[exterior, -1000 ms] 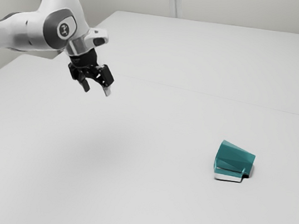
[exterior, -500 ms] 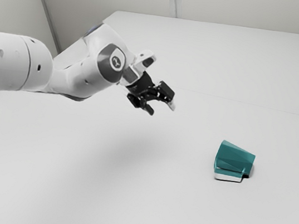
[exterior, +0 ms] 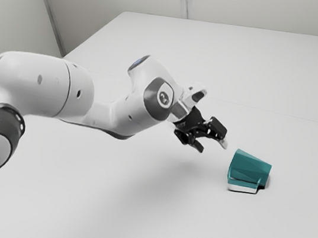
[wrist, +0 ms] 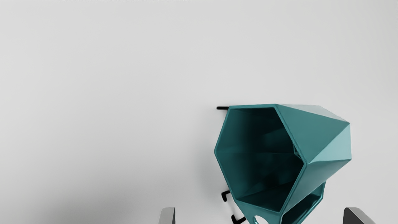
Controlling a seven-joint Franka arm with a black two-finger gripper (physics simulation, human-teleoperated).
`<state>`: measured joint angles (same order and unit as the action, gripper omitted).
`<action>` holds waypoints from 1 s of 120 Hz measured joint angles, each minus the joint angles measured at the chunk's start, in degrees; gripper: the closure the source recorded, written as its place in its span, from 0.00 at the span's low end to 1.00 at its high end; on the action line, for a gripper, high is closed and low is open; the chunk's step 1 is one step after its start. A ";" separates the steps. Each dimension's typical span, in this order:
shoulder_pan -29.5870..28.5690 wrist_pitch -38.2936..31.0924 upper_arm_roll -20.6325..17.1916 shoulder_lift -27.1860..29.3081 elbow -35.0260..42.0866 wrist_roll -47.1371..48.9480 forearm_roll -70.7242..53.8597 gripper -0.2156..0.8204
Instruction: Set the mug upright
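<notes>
In the exterior view the black gripper (exterior: 209, 149) hangs above the table, up and to the left of the teal faceted mug (exterior: 249, 169), with a gap between them. The mug lies on its side on the table. In the wrist view its hexagonal mouth faces the camera side and its handle points down toward the fingertips; part of the mug (wrist: 323, 137) is cut off at the bottom edge. My gripper (wrist: 259, 216) is open, its two tips standing wide apart, one at either side of the mug's handle end. Neither fingertip touches the mug.
The mug lies on a large pale table (exterior: 133, 211). Behind it rises a white panel or surface (exterior: 233, 64). Small black marks (wrist: 238, 220) show beside the mug in the wrist view. A thin dark line crosses the exterior view's lower left corner.
The arm has swung toward the exterior view's right and lower, bringing my open gripper much closer to the mug. The mug has not moved.
</notes>
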<state>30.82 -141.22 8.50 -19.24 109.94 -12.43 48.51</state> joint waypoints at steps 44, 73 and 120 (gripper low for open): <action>2.75 -5.67 -2.09 -7.53 -7.31 -3.21 0.48 0.23; 3.48 -7.72 -3.51 -9.30 -7.35 -4.56 2.18 0.24; 4.02 -11.50 -5.46 -10.17 -9.82 -5.82 2.86 0.54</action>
<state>34.84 -152.72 3.04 -29.41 100.13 -18.25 51.37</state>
